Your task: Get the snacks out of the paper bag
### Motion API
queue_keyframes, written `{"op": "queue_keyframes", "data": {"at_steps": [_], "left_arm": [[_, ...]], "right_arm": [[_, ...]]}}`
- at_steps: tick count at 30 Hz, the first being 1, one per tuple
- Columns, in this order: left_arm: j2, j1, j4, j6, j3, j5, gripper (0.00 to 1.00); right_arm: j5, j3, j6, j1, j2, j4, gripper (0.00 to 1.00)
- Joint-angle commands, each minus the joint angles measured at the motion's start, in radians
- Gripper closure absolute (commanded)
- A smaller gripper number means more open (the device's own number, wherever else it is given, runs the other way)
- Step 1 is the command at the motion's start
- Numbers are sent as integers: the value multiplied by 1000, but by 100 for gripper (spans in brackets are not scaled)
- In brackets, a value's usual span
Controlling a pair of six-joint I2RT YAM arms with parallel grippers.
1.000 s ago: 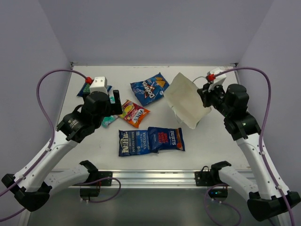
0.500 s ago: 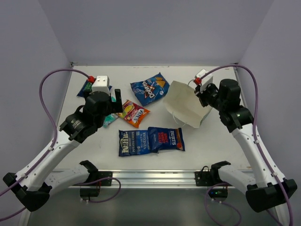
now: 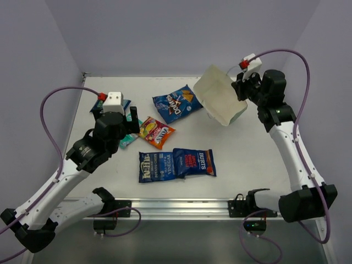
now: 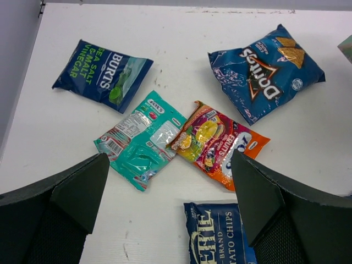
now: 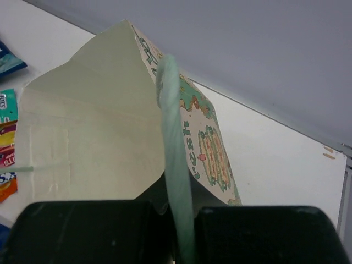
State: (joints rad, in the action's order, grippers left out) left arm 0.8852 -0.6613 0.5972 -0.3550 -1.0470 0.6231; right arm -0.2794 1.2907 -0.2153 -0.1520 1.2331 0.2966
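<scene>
Carried toward the far edge since a second ago, the bag [image 3: 220, 99] hangs with its rim pinched between the right jaws (pressed tight on the paper). The left jaws stand spread wide above the left half of the desk [image 3: 247, 159]. All six snacks [image 3: 175, 103] lie out on the desk, from its left side to near-centre.

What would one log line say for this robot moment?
right jaws: shut on rim of pale mint-green paper bag | left jaws: open, empty, over glossy snack packets | packets: six lying on white table
</scene>
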Motion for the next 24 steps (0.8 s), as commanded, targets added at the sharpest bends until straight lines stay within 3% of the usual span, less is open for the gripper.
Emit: {"op": "queue_keyframes", "data": {"at_steps": [1, 5, 12, 16, 24], "left_arm": [[-23, 6, -57, 28, 15, 46, 0], [-34, 6, -53, 33, 22, 56, 0], [-37, 6, -47, 31, 22, 59, 0], [-41, 6, -43, 27, 19, 66, 0], [-32, 6, -46, 16, 15, 49, 0]], "right_arm": [[22, 93, 146, 35, 72, -67, 100], [28, 127, 273, 72, 166, -56, 100], [39, 194, 297, 97, 299, -16, 100], [-88, 268, 287, 103, 302, 41, 100], [-132, 364, 274, 101, 278, 114, 99]]}}
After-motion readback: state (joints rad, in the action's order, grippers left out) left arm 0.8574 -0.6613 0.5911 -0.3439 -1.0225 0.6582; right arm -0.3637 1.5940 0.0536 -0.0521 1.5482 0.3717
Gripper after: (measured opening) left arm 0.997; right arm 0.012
